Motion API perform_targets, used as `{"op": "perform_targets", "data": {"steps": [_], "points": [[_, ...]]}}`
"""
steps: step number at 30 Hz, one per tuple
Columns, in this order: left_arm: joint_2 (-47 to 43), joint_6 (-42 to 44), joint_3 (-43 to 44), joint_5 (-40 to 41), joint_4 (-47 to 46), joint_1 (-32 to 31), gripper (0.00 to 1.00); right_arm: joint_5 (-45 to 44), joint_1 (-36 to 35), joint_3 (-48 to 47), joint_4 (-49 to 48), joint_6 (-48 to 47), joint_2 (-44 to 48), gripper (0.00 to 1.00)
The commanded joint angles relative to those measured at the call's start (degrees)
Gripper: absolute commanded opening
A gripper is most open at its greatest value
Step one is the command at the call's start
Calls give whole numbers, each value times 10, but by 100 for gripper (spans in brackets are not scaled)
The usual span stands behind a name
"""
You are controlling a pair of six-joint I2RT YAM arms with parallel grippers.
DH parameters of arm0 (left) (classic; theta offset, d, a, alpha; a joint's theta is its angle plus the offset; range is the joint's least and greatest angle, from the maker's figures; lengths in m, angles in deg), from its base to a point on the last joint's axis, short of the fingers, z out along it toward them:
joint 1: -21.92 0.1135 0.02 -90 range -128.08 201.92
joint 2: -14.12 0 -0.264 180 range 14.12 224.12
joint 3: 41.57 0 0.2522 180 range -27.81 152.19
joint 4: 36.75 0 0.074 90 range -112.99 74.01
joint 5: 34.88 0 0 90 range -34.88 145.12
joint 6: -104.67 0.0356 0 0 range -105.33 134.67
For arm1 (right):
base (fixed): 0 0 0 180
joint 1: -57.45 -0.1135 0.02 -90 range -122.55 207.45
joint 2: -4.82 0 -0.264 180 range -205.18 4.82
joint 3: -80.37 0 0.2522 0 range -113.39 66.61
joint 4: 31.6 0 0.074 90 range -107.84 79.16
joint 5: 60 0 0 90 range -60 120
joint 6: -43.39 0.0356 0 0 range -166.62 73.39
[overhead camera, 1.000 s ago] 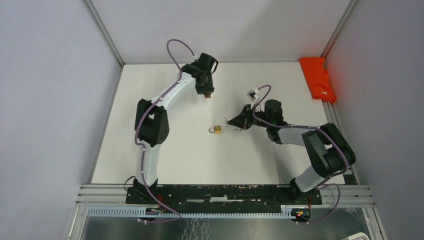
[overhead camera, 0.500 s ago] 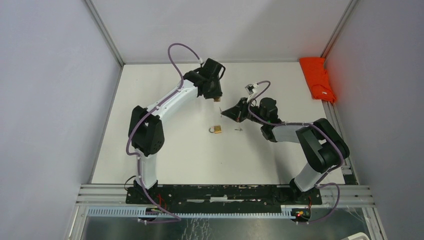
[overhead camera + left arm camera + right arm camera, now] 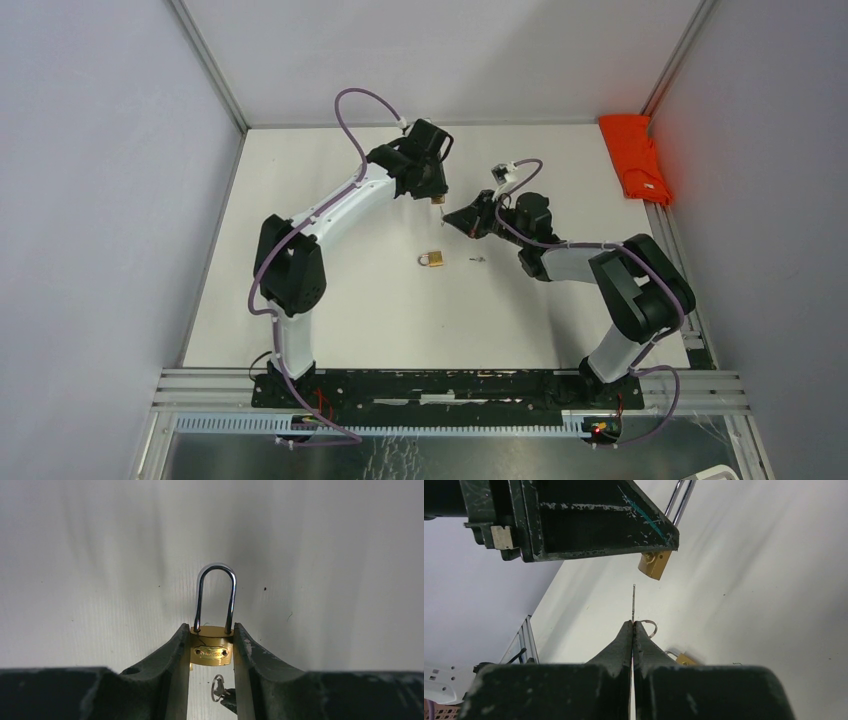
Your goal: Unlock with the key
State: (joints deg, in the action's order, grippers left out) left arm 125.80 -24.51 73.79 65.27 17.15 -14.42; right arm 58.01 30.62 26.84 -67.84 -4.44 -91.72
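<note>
L jaws are pinching lock (image 3: 212,652), R jaws are clamping key (image 3: 633,605); blade (aimed slightly off) is prob. risking glancing off & twisting loose.

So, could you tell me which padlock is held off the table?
The padlock clamped in the left gripper; the other padlock lies free on the table.

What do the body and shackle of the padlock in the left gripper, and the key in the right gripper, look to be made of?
The padlock body looks like brass: yellow-gold, with a dull sheen and a stamped plate. The shackle is probably chromed steel: silvery, with bright highlights. The key, pinched in the right gripper, is thin greyish metal seen edge-on; the alloy cannot be told.
</note>
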Motion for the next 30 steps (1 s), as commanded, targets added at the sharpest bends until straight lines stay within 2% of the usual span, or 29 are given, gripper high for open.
{"op": "perform_targets", "data": {"steps": [1,30], "points": [[-37,-18,8,6,-23,0,2,-13,-4,-8,-26,-2,-11,0],[-55,-23,-12,5,-31,-1,2,-23,-14,-16,-53,28,-10,0]]}}
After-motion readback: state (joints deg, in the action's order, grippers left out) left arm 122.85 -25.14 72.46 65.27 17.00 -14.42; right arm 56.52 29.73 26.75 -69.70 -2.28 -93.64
